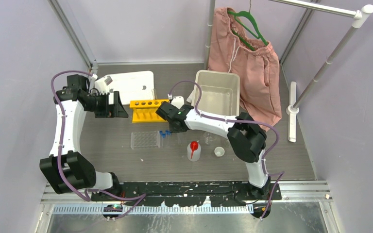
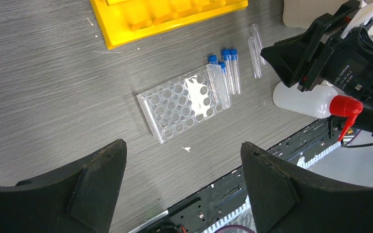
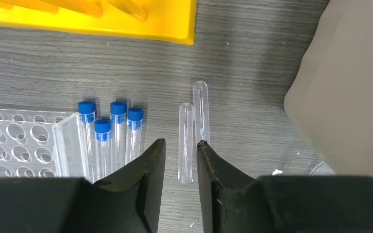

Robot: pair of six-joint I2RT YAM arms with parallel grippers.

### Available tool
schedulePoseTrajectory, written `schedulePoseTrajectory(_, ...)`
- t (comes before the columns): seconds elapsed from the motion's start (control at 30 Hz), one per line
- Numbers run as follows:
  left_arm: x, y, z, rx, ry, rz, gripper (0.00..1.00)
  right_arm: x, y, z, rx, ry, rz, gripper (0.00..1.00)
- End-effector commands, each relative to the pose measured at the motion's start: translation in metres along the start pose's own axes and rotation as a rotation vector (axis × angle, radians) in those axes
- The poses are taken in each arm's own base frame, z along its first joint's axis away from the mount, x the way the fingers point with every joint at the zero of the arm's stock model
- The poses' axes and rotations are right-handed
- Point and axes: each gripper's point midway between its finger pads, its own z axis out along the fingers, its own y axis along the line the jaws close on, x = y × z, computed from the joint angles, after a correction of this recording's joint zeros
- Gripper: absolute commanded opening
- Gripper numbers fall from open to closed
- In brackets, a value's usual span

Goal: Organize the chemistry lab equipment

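The yellow tube rack (image 1: 148,109) stands mid-table. Near of it lies the clear grid rack (image 1: 144,140) with several blue-capped tubes (image 1: 164,134) beside it. In the right wrist view, two uncapped clear tubes lie flat right of the blue-capped tubes (image 3: 109,131). My right gripper (image 3: 181,141) is narrowly open, low over the table, its fingers on either side of the left clear tube (image 3: 186,131); the other clear tube (image 3: 201,109) lies just outside. My left gripper (image 2: 184,150) is wide open and empty, high over the table left of the yellow rack. The red-spouted squeeze bottle (image 1: 194,150) and tiny white cup (image 1: 219,152) stand nearer.
A beige bin (image 1: 217,92) sits at the back right, close to the right arm. A white tray-like device (image 1: 128,86) lies behind the yellow rack. Pink shorts (image 1: 250,63) hang on a green hanger from a white rail. Small clear glassware (image 1: 209,140) stands by the cup.
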Motion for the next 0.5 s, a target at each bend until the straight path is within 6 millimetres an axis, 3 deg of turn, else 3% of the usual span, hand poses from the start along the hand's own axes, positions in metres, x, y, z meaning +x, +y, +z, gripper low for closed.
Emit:
schedulePoseTrajectory(0.0,-0.013,-0.01,-0.015,0.002,-0.057,0.049,0.87,-0.004,0.008,-0.005,-0.028,-0.003,0.046,0.37)
schedulePoseTrajectory(0.47,-0.016,-0.013,-0.018,0.008,-0.066,0.057,0.87,0.02,0.01,0.018,-0.01,0.066,0.03,0.37)
